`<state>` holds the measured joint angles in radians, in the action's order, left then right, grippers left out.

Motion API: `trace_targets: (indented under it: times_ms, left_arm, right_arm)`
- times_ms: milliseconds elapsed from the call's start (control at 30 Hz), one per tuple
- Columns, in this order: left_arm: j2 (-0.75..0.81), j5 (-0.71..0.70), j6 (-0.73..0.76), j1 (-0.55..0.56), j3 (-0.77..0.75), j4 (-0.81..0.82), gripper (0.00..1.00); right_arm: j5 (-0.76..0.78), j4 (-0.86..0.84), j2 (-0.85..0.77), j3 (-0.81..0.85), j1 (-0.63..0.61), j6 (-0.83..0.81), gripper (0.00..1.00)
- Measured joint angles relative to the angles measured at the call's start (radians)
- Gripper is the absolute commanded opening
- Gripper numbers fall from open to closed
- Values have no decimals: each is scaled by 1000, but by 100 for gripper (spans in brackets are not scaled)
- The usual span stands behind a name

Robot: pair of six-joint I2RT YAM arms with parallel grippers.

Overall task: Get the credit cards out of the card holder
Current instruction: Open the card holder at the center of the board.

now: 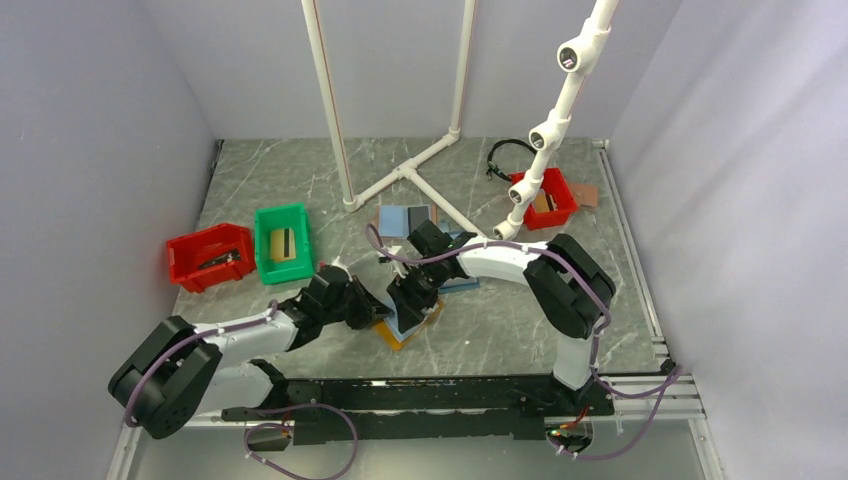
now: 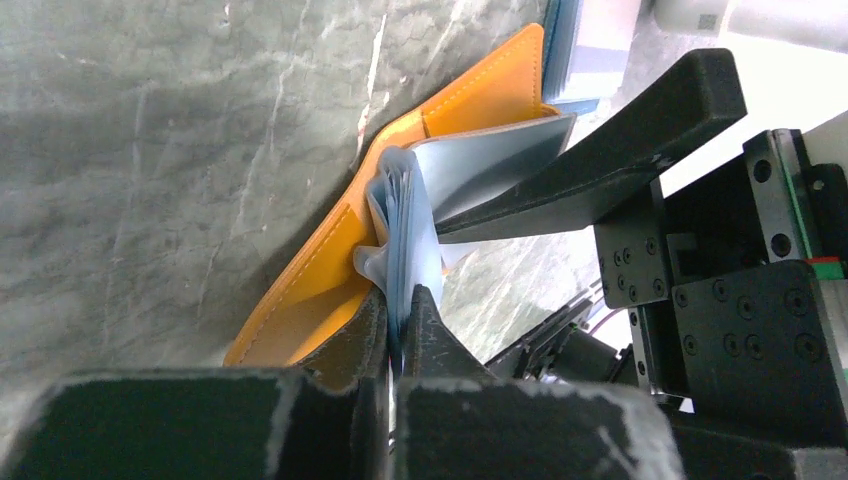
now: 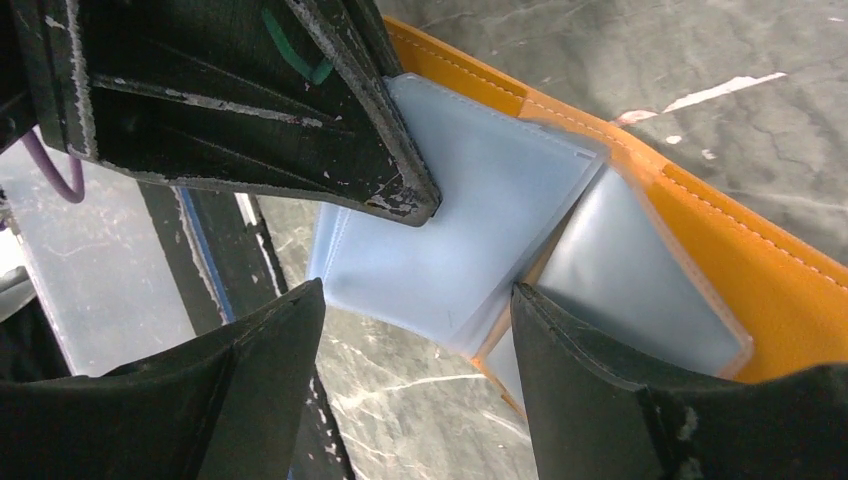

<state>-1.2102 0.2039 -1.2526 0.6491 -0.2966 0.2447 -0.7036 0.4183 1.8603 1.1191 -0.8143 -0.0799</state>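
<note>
The card holder [image 1: 404, 330], orange-brown outside and light blue inside, lies open on the table in front of the arms. My left gripper [image 1: 377, 312] is shut on the edge of its light blue inner sleeves [image 2: 405, 235] and lifts them off the orange cover [image 2: 320, 270]. My right gripper [image 1: 410, 296] hovers right over the holder, open and empty. In the right wrist view it [image 3: 415, 335] straddles the corner of a blue sleeve [image 3: 470, 220], with the orange cover [image 3: 720, 240] to the right. No card shows clearly.
A holder with a brown edge and blue inside lies just behind [image 1: 404, 218] the right arm [image 1: 462, 284], and a blue one beside it. A red bin [image 1: 210, 257] and a green bin [image 1: 283, 243] stand at the left, another red bin [image 1: 546, 198] at the back right. A white pipe frame [image 1: 400, 175] stands behind.
</note>
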Motion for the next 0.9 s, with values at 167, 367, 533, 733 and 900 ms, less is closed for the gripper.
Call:
trace_targets:
  times_ms: [167, 367, 533, 733, 900]
  left_arm:
    - [15, 8, 79, 0, -88, -172, 14]
    - [-79, 30, 196, -5, -244, -337, 30]
    - [-131, 55, 223, -9, -270, -339, 39]
    - [-136, 84, 232, -9, -296, -336, 41]
    - [-137, 106, 228, -9, -306, -297, 41]
  right_arm:
    - [-24, -1, 3, 0, -11, 2, 71]
    - [-40, 3, 5, 0, -13, 29, 73]
    - [-82, 8, 6, -4, 36, 32, 77]
    - [-111, 8, 6, -10, 83, 49, 83]
    - [-121, 6, 6, -11, 87, 66, 84]
